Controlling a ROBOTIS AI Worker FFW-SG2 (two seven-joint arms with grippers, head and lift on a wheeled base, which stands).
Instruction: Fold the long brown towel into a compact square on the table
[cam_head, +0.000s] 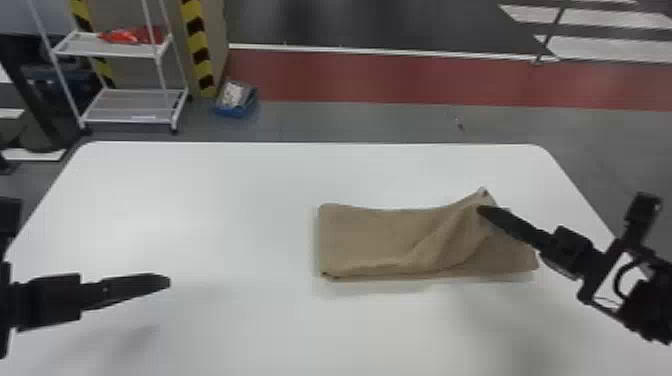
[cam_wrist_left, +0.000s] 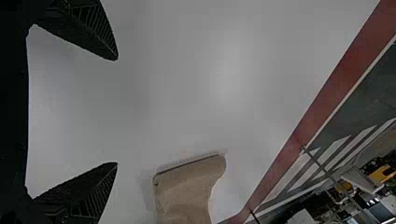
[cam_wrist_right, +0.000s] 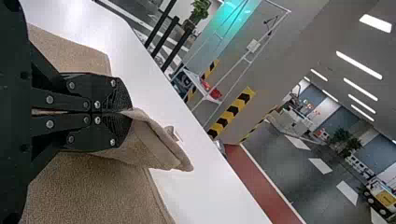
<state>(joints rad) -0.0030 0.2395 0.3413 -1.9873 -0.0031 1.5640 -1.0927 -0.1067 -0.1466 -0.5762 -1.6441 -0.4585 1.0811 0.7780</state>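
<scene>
The right claw (cam_wrist_right: 128, 112) pinched a bit of the towel (cam_head: 370, 235) on the table (cam_head: 200, 225), and the left claw (cam_wrist_left: 117, 111) was wide apart. It looked mid-fold, so that end likely had to go across next.

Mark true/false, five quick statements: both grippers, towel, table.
1. The right gripper is shut on the brown towel. True.
2. The left gripper is pinching the towel too. False: its fingers stand apart, away from the towel.
3. The towel is on the white table, to the right of the left gripper. True.
4. The towel lies flat all over. False: part of it is pulled up at the right gripper.
5. The towel is already a compact square. False: it is still a long strip.
</scene>
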